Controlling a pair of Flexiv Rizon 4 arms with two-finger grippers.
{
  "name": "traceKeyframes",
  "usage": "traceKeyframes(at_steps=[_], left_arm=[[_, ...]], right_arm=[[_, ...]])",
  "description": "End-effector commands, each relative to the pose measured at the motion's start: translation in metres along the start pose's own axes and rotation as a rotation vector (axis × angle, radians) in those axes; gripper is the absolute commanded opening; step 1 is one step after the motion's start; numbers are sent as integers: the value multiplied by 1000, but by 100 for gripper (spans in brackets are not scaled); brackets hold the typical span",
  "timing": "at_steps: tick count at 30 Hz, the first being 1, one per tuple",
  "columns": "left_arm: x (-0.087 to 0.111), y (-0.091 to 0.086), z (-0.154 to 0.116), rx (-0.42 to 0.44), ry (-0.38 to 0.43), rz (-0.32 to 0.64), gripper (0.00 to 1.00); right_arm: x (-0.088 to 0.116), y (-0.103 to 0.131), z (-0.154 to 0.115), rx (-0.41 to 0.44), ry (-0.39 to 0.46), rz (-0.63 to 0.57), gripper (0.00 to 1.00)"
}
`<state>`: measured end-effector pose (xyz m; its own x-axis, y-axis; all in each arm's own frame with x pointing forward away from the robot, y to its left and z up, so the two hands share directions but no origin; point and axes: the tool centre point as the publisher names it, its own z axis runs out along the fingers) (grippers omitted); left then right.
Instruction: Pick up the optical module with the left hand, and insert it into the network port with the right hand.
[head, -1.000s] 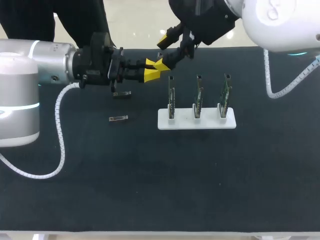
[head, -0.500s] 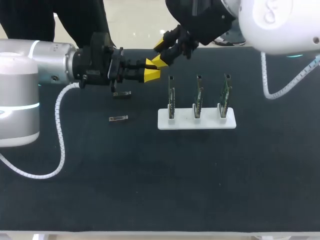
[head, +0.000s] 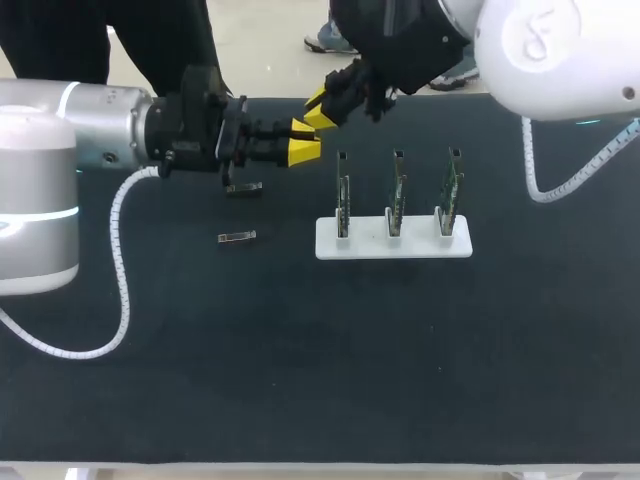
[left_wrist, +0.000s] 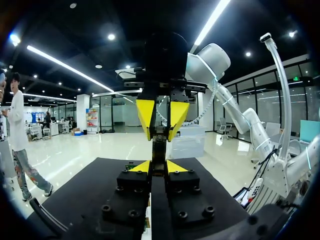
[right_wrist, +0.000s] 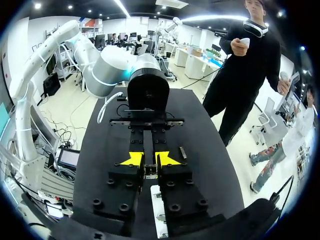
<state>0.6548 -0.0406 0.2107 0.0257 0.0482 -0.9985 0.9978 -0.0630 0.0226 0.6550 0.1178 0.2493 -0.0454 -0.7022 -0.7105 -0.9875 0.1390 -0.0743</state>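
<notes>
The optical module (left_wrist: 159, 150), a thin dark bar, is held in the air over the far side of the table. My left gripper (head: 305, 148) (left_wrist: 159, 167) is shut on its near end. My right gripper (head: 320, 105) (right_wrist: 148, 159) faces the left one, its yellow tips pressed on the module's (right_wrist: 148, 170) other end. In the head view the two sets of yellow tips hide the module. The white holder (head: 393, 240) stands right of both grippers and carries three upright green boards with network ports (head: 343, 190).
Two loose modules lie on the black mat left of the holder, one (head: 243, 188) under the left gripper and another (head: 237, 237) nearer the front. The left arm's white cable (head: 122, 260) trails across the mat on the left.
My right gripper's fingers have come together around the module's end, and the gripper has shifted slightly to the left. The left gripper has stayed still.
</notes>
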Motion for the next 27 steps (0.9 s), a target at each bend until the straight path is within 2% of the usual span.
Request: traceKeyframes(at_steps=[1, 16, 17, 18, 19, 27], left_arm=[[0, 1, 0, -6, -2, 2, 0], [0, 1, 0, -6, -2, 2, 0], [0, 1, 0, -6, -2, 2, 14], [0, 1, 0, -6, -2, 2, 98], [0, 1, 0, -6, -2, 2, 100], [0, 1, 0, -6, -2, 2, 100]], right_arm=[[-1, 1, 1, 0, 2, 1, 0], [-2, 2, 0, -2, 8, 1, 0], [-2, 2, 0, -3, 8, 1, 0], [-2, 2, -1, -2, 9, 0, 0], [-2, 2, -1, -3, 9, 0, 0], [-3, 3, -2, -2, 14, -2, 0]])
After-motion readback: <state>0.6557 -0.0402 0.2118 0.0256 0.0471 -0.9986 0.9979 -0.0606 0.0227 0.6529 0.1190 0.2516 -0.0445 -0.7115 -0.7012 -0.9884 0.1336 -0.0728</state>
